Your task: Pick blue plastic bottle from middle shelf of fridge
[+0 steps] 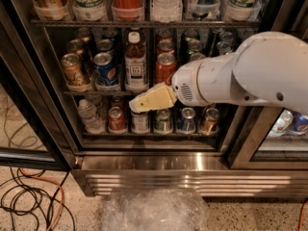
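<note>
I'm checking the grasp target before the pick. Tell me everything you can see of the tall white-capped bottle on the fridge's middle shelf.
The bottle is clear plastic, holding dark brown liquid, with a white screw cap and a pale label with dark print. It stands upright on the middle shelf between a blue Pepsi can and a red can, taller than both. The hand hangs just below its base, not holding it.

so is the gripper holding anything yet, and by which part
Nothing is held. The gripper hangs in front of the fridge, below the blue plastic bottle, which stands on the middle shelf.
</note>
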